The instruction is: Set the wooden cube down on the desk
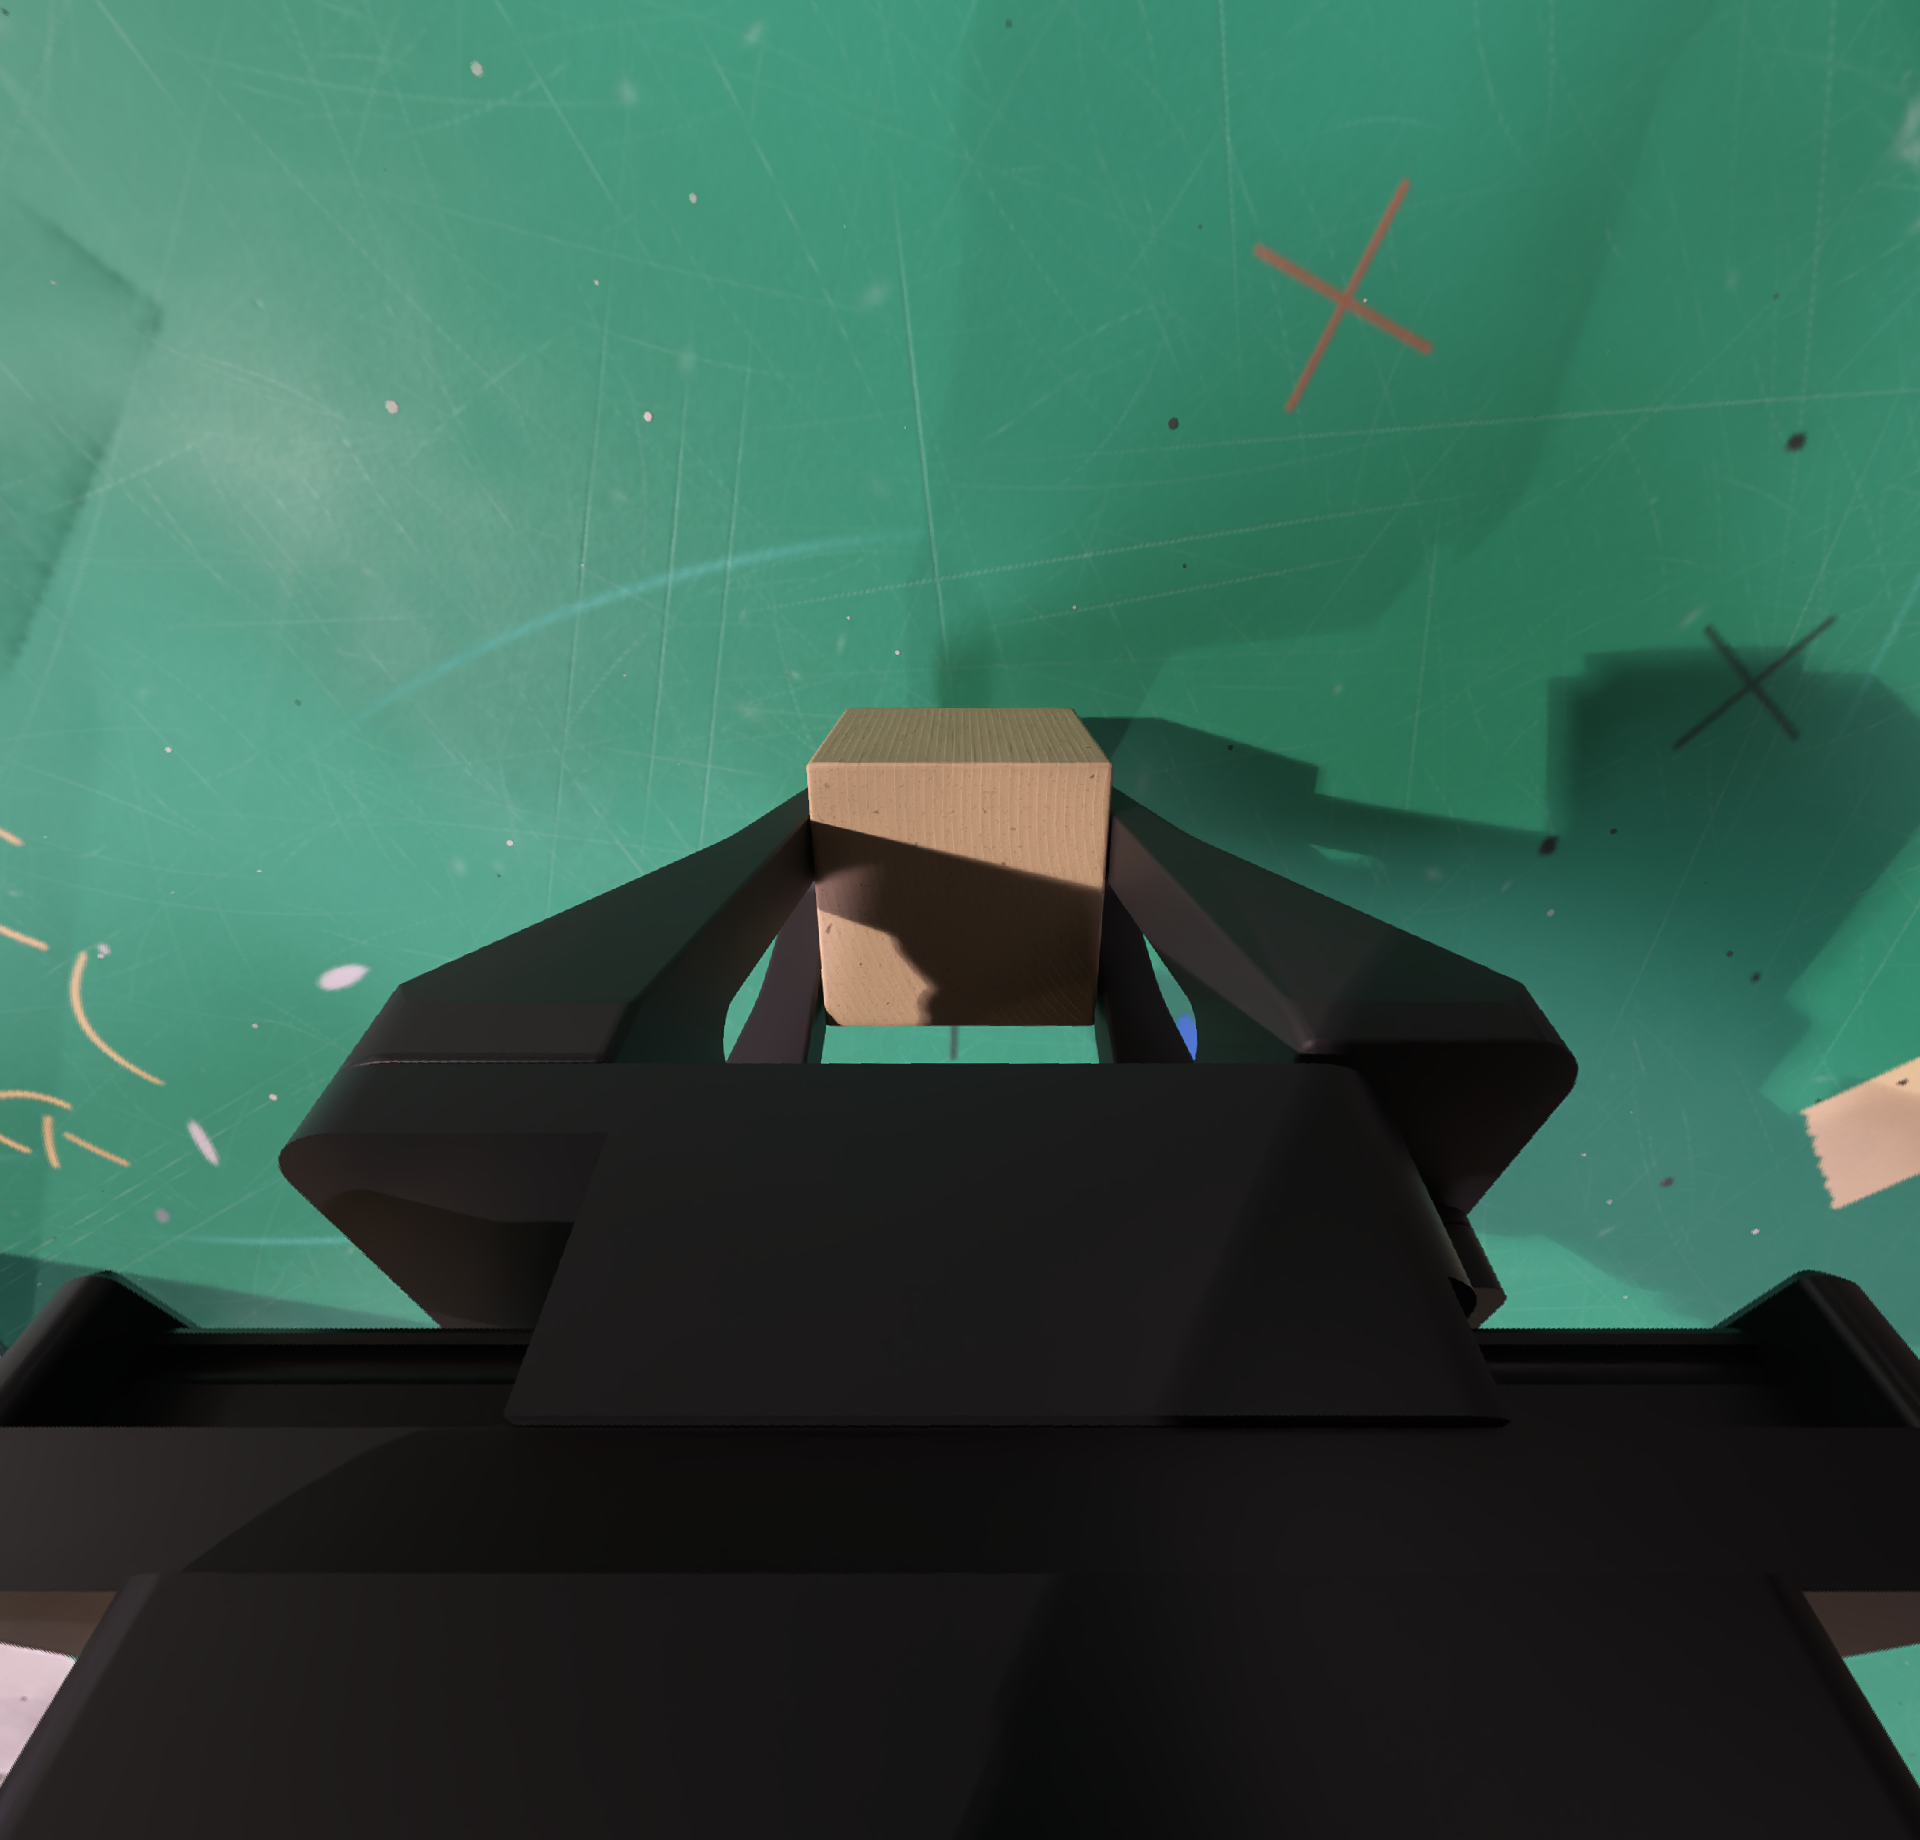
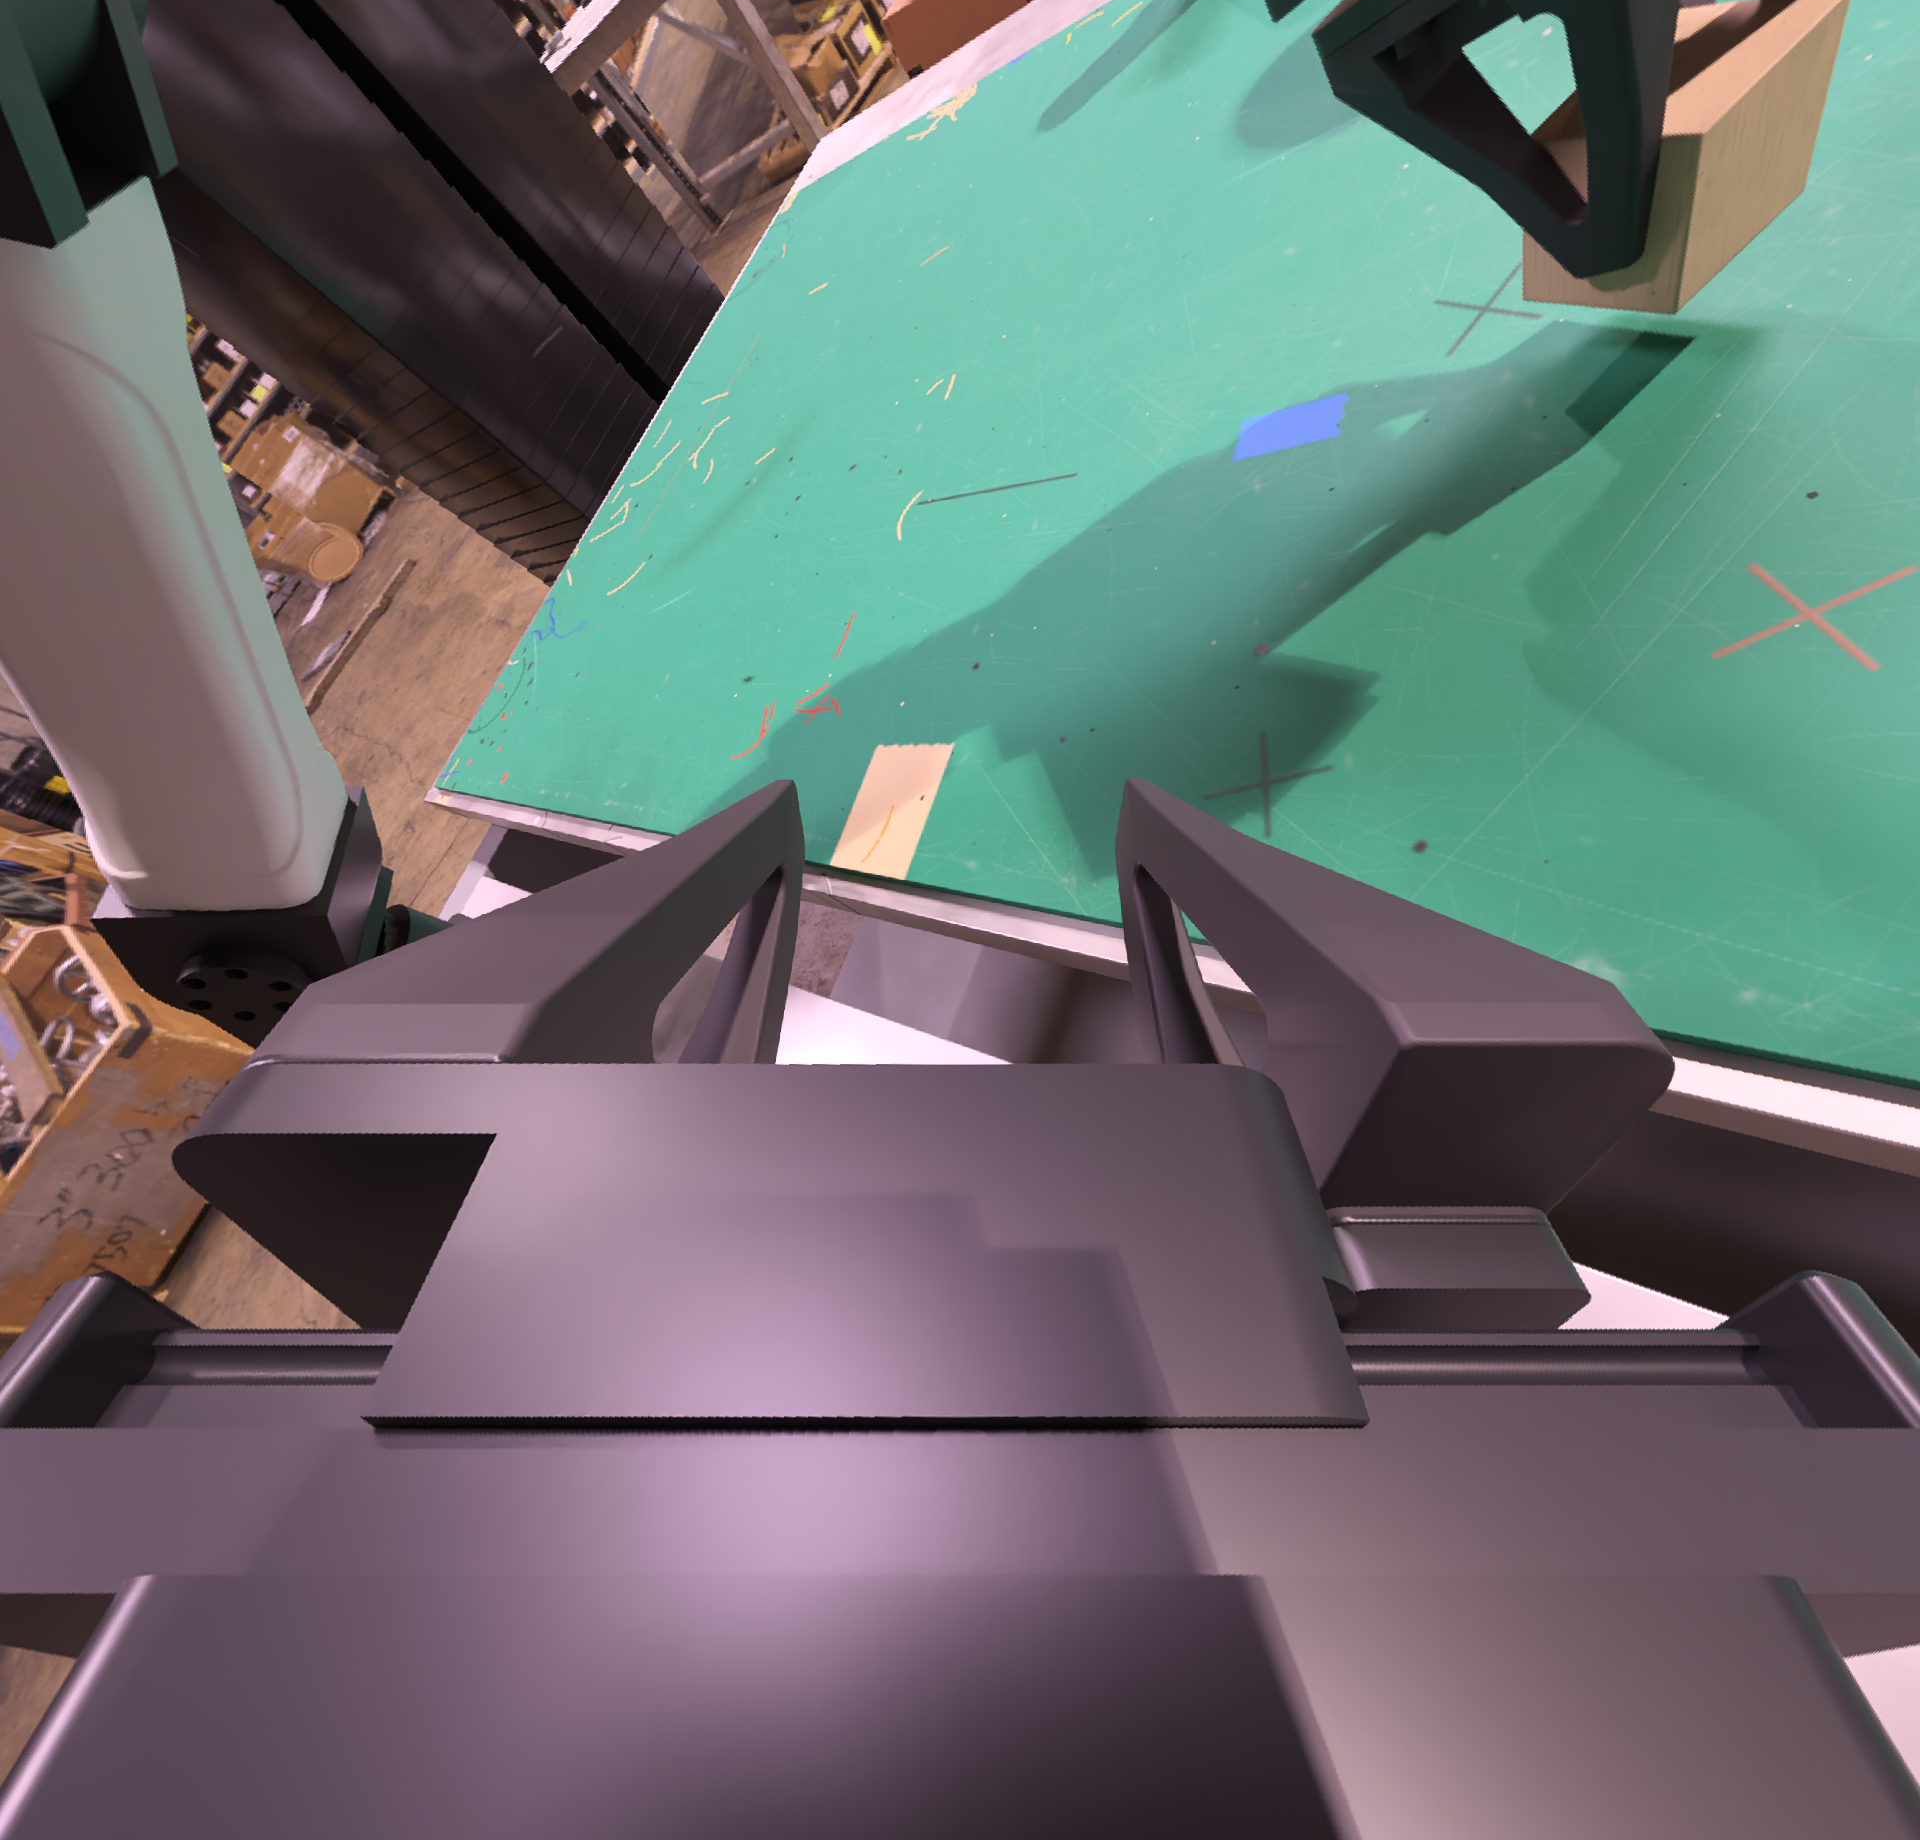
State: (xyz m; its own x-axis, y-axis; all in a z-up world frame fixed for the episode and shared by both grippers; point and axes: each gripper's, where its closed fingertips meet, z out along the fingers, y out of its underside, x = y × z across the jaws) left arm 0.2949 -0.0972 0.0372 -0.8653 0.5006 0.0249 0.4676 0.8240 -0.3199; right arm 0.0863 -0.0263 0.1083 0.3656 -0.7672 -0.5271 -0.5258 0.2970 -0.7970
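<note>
A pale wooden cube sits between the fingers of my left gripper, which is shut on it. In the right wrist view the same cube hangs in the left gripper at the top right, a little above the green desk mat, with its shadow on the mat below it. My right gripper is open and empty, low at the desk's near edge, far from the cube.
The mat carries a red cross, a dark cross, a blue tape patch and a tan tape strip. A white arm base stands left of the desk. Boxes and shelving lie beyond the desk edge.
</note>
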